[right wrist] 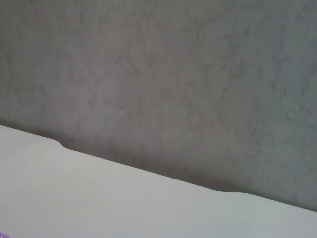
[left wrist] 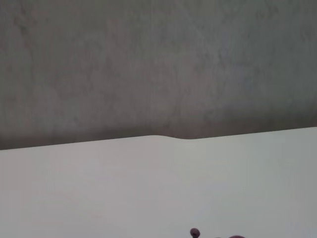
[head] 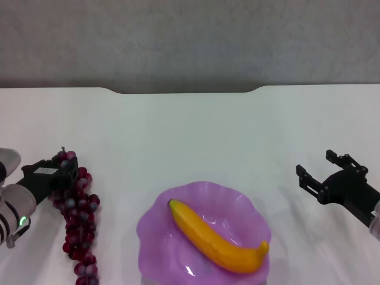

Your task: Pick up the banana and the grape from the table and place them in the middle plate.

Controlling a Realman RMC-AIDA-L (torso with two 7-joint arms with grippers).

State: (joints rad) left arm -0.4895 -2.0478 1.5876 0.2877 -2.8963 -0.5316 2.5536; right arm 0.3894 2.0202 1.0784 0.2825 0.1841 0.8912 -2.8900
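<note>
The banana (head: 217,237) lies slantwise in the middle plate (head: 154,222), a translucent purple dish near the front edge of the table (head: 196,130). The grape (head: 77,219), a long dark red-purple bunch, lies on the table left of the plate. My left gripper (head: 64,171) is at the far end of the bunch, right by its stem. One grape (left wrist: 194,232) shows at the edge of the left wrist view. My right gripper (head: 320,172) is open and empty, right of the plate and clear of it.
The table's far edge has a notch (head: 184,91), with a grey wall behind it. White tabletop stretches between the plate and the far edge. A sliver of the plate (right wrist: 2,234) shows in the right wrist view.
</note>
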